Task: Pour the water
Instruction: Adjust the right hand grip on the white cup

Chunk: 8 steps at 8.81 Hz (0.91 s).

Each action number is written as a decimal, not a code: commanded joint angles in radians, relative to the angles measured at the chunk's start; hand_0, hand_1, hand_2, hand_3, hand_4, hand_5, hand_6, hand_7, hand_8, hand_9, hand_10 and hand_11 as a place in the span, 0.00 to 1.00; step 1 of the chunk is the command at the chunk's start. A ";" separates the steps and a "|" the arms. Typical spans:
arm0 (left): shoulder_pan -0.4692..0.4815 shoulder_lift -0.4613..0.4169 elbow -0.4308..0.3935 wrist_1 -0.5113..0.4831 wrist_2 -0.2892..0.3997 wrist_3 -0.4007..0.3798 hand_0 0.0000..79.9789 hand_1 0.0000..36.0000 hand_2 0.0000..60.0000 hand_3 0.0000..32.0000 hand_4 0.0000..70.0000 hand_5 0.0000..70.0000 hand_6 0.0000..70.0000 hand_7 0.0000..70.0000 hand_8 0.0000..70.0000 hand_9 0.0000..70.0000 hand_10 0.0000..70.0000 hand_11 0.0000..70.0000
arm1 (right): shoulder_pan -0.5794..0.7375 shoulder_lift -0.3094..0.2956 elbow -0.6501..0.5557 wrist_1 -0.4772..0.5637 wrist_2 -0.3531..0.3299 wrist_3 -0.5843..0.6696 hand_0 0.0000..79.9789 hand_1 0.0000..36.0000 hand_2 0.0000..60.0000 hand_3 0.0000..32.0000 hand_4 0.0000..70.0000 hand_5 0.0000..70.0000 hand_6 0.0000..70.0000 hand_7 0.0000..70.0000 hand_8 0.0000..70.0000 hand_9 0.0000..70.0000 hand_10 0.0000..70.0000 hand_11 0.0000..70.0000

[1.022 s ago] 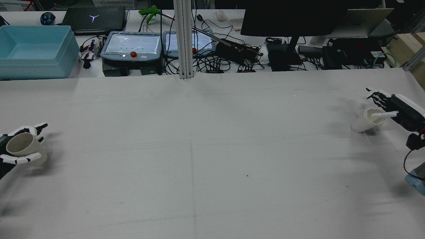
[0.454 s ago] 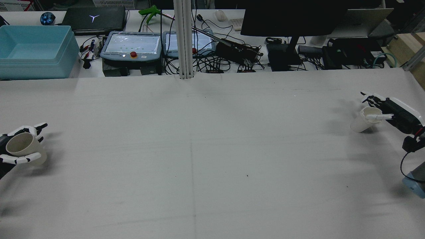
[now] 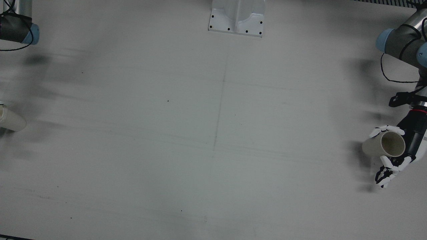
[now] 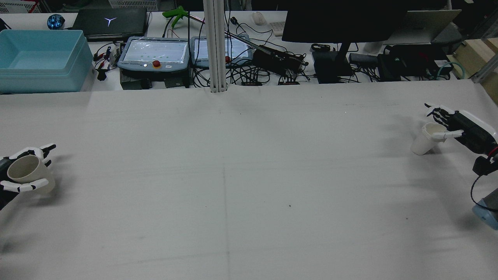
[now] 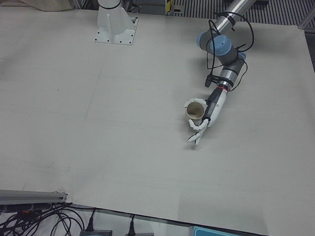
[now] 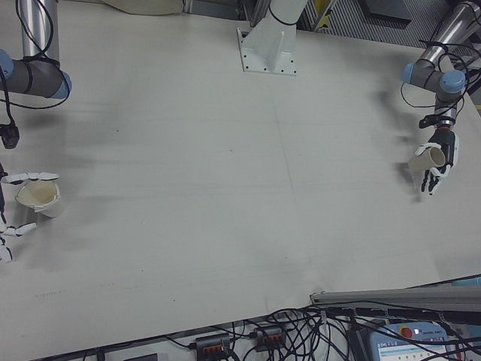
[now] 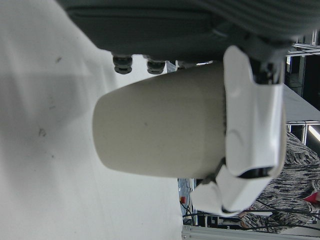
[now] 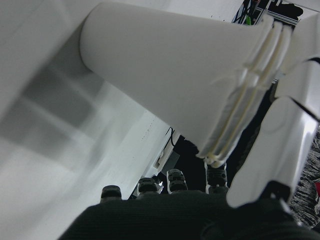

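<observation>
The left hand [image 4: 24, 171] sits low at the table's left edge, fingers curled around a beige cup [image 4: 29, 173]. Far across, the right hand [image 4: 453, 126] reaches inward from a bent arm, fingers open around a white cup [image 4: 426, 143].

The right hand [image 6: 10, 226] — and its white cup [image 3: 10, 119] — run off the frame's edge.
</observation>
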 commanded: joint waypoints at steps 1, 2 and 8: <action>0.000 0.001 0.000 0.000 0.000 0.000 0.78 0.91 0.83 0.00 0.64 1.00 0.12 0.24 0.05 0.04 0.03 0.08 | -0.017 -0.001 0.000 0.000 -0.002 -0.005 0.59 0.34 0.16 0.22 0.00 0.74 0.02 0.18 0.04 0.05 0.00 0.00; 0.000 0.001 0.000 0.000 0.000 0.000 0.78 0.91 0.83 0.00 0.64 1.00 0.12 0.24 0.05 0.04 0.03 0.08 | -0.017 -0.011 0.002 0.002 -0.002 0.002 0.58 0.34 0.16 0.22 0.00 0.75 0.02 0.18 0.04 0.05 0.00 0.00; 0.002 0.001 -0.002 0.000 0.000 0.000 0.79 0.93 0.82 0.00 0.63 1.00 0.11 0.24 0.05 0.04 0.03 0.08 | -0.032 -0.031 0.002 0.023 0.006 -0.007 0.58 0.32 0.15 0.21 0.00 0.74 0.00 0.16 0.03 0.04 0.00 0.00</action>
